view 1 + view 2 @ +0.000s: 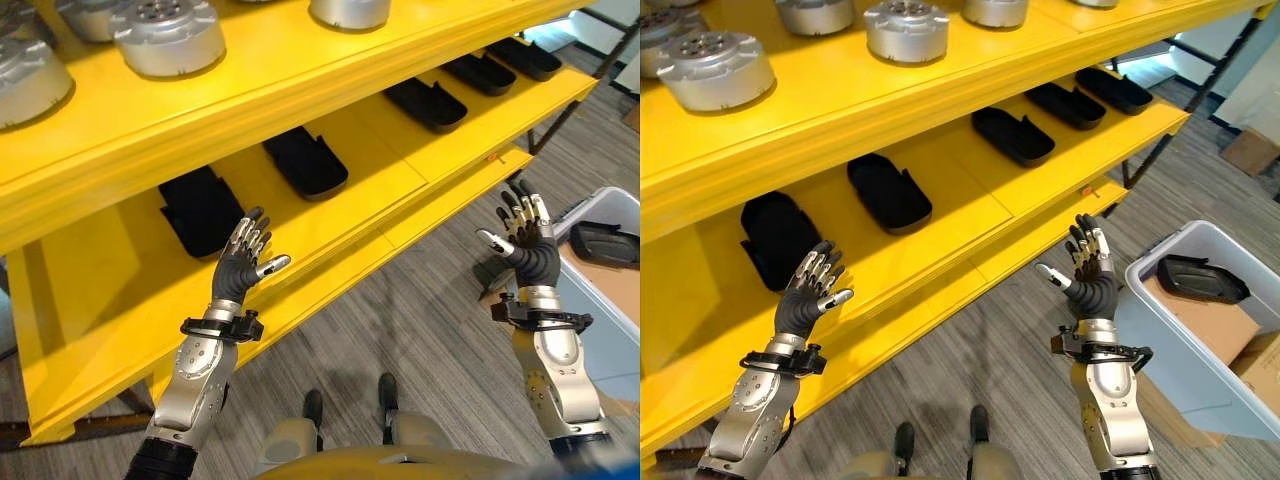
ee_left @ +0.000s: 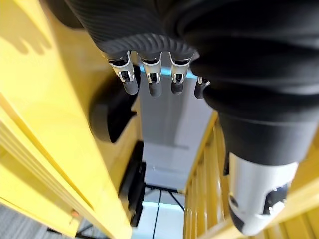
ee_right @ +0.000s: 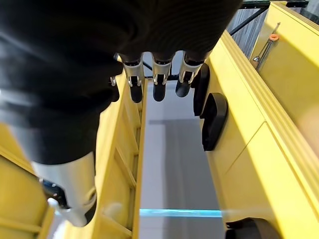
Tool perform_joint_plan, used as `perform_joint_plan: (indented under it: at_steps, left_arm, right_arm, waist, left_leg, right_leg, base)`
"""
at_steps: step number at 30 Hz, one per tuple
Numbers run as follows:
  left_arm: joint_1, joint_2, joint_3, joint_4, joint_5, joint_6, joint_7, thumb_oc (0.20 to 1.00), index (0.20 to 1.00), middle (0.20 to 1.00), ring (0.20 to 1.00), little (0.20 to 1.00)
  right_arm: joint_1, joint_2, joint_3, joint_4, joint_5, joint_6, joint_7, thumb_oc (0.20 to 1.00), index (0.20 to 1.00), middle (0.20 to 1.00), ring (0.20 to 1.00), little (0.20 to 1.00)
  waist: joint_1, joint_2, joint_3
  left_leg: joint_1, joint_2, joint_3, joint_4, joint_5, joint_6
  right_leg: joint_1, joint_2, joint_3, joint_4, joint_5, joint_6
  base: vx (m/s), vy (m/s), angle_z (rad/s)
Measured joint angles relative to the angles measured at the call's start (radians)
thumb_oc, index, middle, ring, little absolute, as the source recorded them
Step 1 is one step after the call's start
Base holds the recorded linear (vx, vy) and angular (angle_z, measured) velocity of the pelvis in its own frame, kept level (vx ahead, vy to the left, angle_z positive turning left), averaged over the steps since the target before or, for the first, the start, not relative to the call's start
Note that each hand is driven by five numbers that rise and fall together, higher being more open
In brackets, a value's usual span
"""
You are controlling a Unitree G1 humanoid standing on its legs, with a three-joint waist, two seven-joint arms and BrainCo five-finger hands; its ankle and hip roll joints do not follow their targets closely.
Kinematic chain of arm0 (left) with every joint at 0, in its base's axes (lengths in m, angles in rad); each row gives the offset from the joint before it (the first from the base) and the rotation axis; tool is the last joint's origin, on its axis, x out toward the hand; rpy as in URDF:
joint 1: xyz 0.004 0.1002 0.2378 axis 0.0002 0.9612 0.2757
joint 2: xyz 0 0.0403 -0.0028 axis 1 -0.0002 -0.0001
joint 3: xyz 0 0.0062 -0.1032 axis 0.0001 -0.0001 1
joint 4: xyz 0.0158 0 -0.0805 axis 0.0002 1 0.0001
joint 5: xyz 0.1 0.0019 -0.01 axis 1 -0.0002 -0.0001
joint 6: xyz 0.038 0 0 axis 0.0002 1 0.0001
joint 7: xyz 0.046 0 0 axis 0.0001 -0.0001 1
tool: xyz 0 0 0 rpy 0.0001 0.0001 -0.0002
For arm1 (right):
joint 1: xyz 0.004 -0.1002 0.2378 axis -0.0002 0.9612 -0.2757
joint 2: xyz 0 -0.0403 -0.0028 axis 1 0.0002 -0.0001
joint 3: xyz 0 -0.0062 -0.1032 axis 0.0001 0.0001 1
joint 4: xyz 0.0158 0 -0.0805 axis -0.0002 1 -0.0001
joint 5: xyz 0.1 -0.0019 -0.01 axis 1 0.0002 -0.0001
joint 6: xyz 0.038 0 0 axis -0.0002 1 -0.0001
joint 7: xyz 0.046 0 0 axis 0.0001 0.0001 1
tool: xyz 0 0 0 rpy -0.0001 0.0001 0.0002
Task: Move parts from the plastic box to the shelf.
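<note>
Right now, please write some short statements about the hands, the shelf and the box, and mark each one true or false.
1. Both hands are empty. True: the left hand and the right hand are raised with straight fingers and hold nothing.
2. The plastic box stands on the robot's left. False: it stands on the floor to its right.
3. A black part lies in the plastic box. True.
4. The lower board of the yellow shelf is bare. False: a row of black parts lies on it.
5. Round silver parts stand on the upper board. True.
6. The left hand presses on a black part. False: it hangs in front of the shelf edge.
</note>
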Motion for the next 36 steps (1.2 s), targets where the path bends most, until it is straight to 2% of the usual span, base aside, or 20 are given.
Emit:
perform_joint_plan:
  at_steps: [4,5,6,7,9,12,14,15,17,19,20,22,23,25,27,30,32,33,35,36]
  left_arm:
    - [-0.009,0.003,-0.031,0.003,0.0,0.006,0.002,1.0,1.0,1.0,1.0,1.0]
    - [-0.017,0.005,-0.034,0.003,0.002,0.008,0.003,1.0,1.0,1.0,1.0,1.0]
    - [-0.032,0.009,-0.029,0.025,0.002,0.015,0.007,1.0,1.0,1.0,1.0,1.0]
    - [-0.039,0.011,-0.03,0.034,0.002,0.021,0.01,1.0,1.0,1.0,1.0,1.0]
    - [-0.035,0.016,-0.026,0.041,0.002,0.023,0.014,1.0,1.0,1.0,1.0,1.0]
    - [-0.006,0.003,-0.023,0.046,0.001,0.026,0.016,1.0,1.0,1.0,1.0,1.0]
    - [-0.005,-0.008,-0.023,0.05,0.0,0.025,0.015,1.0,1.0,1.0,1.0,1.0]
    - [0.002,-0.005,-0.021,0.051,0.0,0.025,0.016,1.0,1.0,1.0,1.0,1.0]
    - [0.003,0.0,-0.014,0.065,0.0,0.026,0.027,1.0,1.0,1.0,1.0,1.0]
    - [0.006,0.01,0.003,0.078,0.001,0.025,0.027,1.0,1.0,1.0,1.0,1.0]
    - [-0.007,-0.004,0.009,0.091,0.002,0.028,0.03,1.0,1.0,1.0,1.0,1.0]
    - [-0.003,-0.042,0.006,0.088,0.002,0.028,0.033,1.0,1.0,1.0,1.0,1.0]
    - [-0.008,-0.073,0.001,0.086,0.002,0.028,0.033,1.0,1.0,1.0,1.0,1.0]
    - [-0.032,-0.094,-0.005,0.086,0.0,0.027,0.035,1.0,1.0,1.0,1.0,1.0]
    - [-0.048,-0.097,-0.021,0.087,-0.001,0.026,0.035,1.0,1.0,1.0,1.0,1.0]
    - [-0.056,-0.108,-0.023,0.088,-0.001,0.026,0.036,1.0,1.0,1.0,1.0,1.0]
    - [-0.073,-0.103,-0.02,0.088,-0.002,0.026,0.036,1.0,1.0,1.0,1.0,1.0]
    - [-0.086,-0.087,-0.006,0.087,-0.013,0.024,0.037,1.0,1.0,1.0,1.0,1.0]
    - [-0.07,-0.069,0.005,0.09,-0.032,0.026,0.039,1.0,1.0,1.0,1.0,1.0]
    - [-0.067,-0.069,0.004,0.086,-0.032,0.026,0.038,1.0,1.0,1.0,1.0,1.0]
  right_arm:
    - [-0.018,0.001,0.044,0.011,0.037,0.021,0.01,1.0,1.0,1.0,1.0,1.0]
    - [-0.01,0.002,0.055,0.012,0.04,0.027,0.018,1.0,1.0,1.0,1.0,1.0]
    - [-0.028,0.005,0.075,0.024,0.046,0.033,0.029,1.0,1.0,1.0,1.0,1.0]
    - [-0.021,0.009,0.074,0.03,0.046,0.033,0.03,1.0,1.0,1.0,1.0,1.0]
    - [-0.027,0.012,0.071,0.032,0.046,0.039,0.03,1.0,1.0,1.0,1.0,1.0]
    - [-0.034,0.022,0.068,0.038,0.046,0.046,0.023,1.0,1.0,1.0,1.0,1.0]
    - [-0.072,0.016,0.064,0.043,0.044,0.051,0.012,1.0,1.0,1.0,1.0,1.0]
    - [-0.074,0.019,0.066,0.045,0.043,0.055,0.009,1.0,1.0,1.0,1.0,1.0]
    - [-0.081,0.026,0.066,0.046,0.033,0.064,0.004,1.0,1.0,1.0,1.0,1.0]
    - [-0.045,0.036,0.07,0.048,0.023,0.068,-0.012,1.0,1.0,1.0,1.0,1.0]
    - [-0.018,0.037,0.06,0.062,0.02,0.074,-0.014,1.0,1.0,1.0,1.0,1.0]
    - [-0.01,0.027,0.046,0.075,0.018,0.081,-0.019,1.0,1.0,1.0,1.0,1.0]
    - [-0.013,0.005,0.032,0.081,0.018,0.084,-0.032,1.0,1.0,1.0,1.0,1.0]
    - [-0.025,-0.047,0.016,0.078,0.016,0.084,-0.033,1.0,1.0,1.0,1.0,1.0]
    - [-0.028,-0.054,-0.016,0.077,0.015,0.082,-0.037,1.0,1.0,1.0,1.0,1.0]
    - [-0.027,-0.054,-0.019,0.079,0.016,0.081,-0.047,1.0,1.0,1.0,1.0,1.0]
    - [-0.025,-0.054,-0.011,0.079,0.016,0.08,-0.048,1.0,1.0,1.0,1.0,1.0]
    - [-0.031,-0.042,0.0,0.08,0.016,0.08,-0.046,1.0,1.0,1.0,1.0,1.0]
    - [-0.025,-0.036,-0.006,0.07,0.016,0.07,-0.047,1.0,1.0,1.0,1.0,1.0]
    - [-0.021,-0.036,-0.009,0.067,0.016,0.062,-0.049,1.0,1.0,1.0,1.0,1.0]
  waist:
    - [-0.003,-0.002,0.0]
    - [-0.012,-0.009,0.005]
    - [-0.002,0.006,0.022]
    - [-0.022,0.004,0.023]
    - [-0.016,-0.005,0.035]
    - [-0.018,0.036,0.029]
    - [0.002,0.1,0.047]
    - [0.007,0.099,0.041]
    - [0.015,0.084,0.042]
    - [-0.003,0.02,0.016]
    - [-0.015,-0.016,0.004]
    - [-0.024,0.004,-0.005]
    - [-0.03,0.041,-0.019]
    - [-0.041,0.083,-0.021]
    - [-0.067,0.098,-0.019]
    - [-0.086,0.115,-0.013]
    - [-0.09,0.112,-0.012]
    - [-0.066,0.071,0.0]
    - [-0.025,0.037,0.0]
    - [-0.03,0.03,0.001]
  left_leg:
    - [0.016,0.005,0.047,0.013,-0.01,0.024]
    - [0.018,0.008,0.078,0.029,-0.02,0.03]
    - [0.017,0.058,0.132,0.047,-0.039,0.049]
    - [0.019,0.059,0.15,0.065,-0.046,0.052]
    - [0.032,0.061,0.195,0.08,-0.054,0.055]
    - [0.049,0.088,0.267,0.036,-0.014,0.054]
    - [0.055,0.141,0.299,-0.003,-0.009,0.043]
    - [0.066,0.14,0.317,-0.022,-0.002,0.035]
    - [0.099,0.124,0.345,-0.06,0.009,0.027]
    - [0.134,0.112,0.329,-0.083,0.005,-0.035]
    - [0.153,0.123,0.309,-0.087,0.006,-0.08]
    - [0.171,0.171,0.287,-0.103,0.014,-0.11]
    - [0.173,0.225,0.25,-0.116,0.027,-0.121]
    - [0.169,0.286,0.203,-0.11,0.038,-0.126]
    - [0.152,0.303,0.195,-0.097,0.055,-0.132]
    - [0.137,0.318,0.184,-0.073,0.049,-0.145]
    - [0.119,0.329,0.174,-0.037,0.048,-0.148]
    - [0.074,0.333,0.174,0.075,0.046,-0.15]
    - [-0.005,0.363,0.119,0.296,0.071,-0.15]
    - [-0.032,0.365,0.093,0.365,0.11,-0.157]
  right_leg:
    - [-0.058,0.023,0.065,0.092,0.015,0.019]
    - [-0.076,0.034,0.071,0.117,0.034,0.051]
    - [-0.112,0.069,0.065,0.175,0.061,0.124]
    - [-0.13,0.065,0.029,0.246,0.021,0.113]
    - [-0.189,0.05,-0.047,0.337,0.013,0.107]
    - [-0.206,-0.026,-0.226,0.38,-0.096,-0.029]
    - [-0.207,-0.12,-0.291,0.329,-0.111,-0.002]
    - [-0.196,-0.158,-0.329,0.275,-0.11,0.017]
    - [-0.156,-0.219,-0.341,0.122,-0.077,0.073]
    - [-0.093,-0.244,-0.305,0.089,-0.074,0.094]
    - [-0.057,-0.228,-0.312,0.073,0.004,0.1]
    - [-0.037,-0.185,-0.338,0.077,0.032,0.086]
    - [-0.032,-0.121,-0.361,0.087,0.022,0.059]
    - [-0.032,-0.057,-0.38,0.094,-0.003,0.021]
    - [-0.038,-0.036,-0.389,0.101,-0.008,-0.004]
    - [-0.05,-0.022,-0.385,0.099,-0.021,-0.008]
    - [-0.069,-0.007,-0.374,0.099,-0.028,-0.015]
    - [-0.086,-0.003,-0.33,0.111,-0.042,-0.032]
    - [-0.062,0.031,-0.294,0.104,-0.05,-0.079]
    - [-0.048,0.043,-0.286,0.09,-0.062,-0.095]
  base:
    - [0.01,0.083,-0.46]
    - [-0.01,0.089,-1.25]
    - [0.02,0.067,-0.98]
    - [0.05,0.065,-1.04]
    - [0.06,-0.02,-0.52]
    - [0.07,-0.096,-0.51]
    - [0.2,-0.194,-0.81]
    - [0.21,-0.178,-0.69]
    - [0.14,-0.137,-0.67]
    - [0.32,-0.364,-0.16]
    - [0.25,-0.284,0.3]
    - [0.18,-0.227,0.19]
    - [0.27,-0.366,0.04]
    - [0.22,-0.328,-0.02]
    - [0.13,-0.256,0.05]
    - [0.11,-0.246,-0.21]
    - [0.17,-0.342,-0.36]
    - [0.14,-0.218,-0.57]
    - [0.24,-0.237,-0.86]
    - [0.27,-0.163,-0.6]
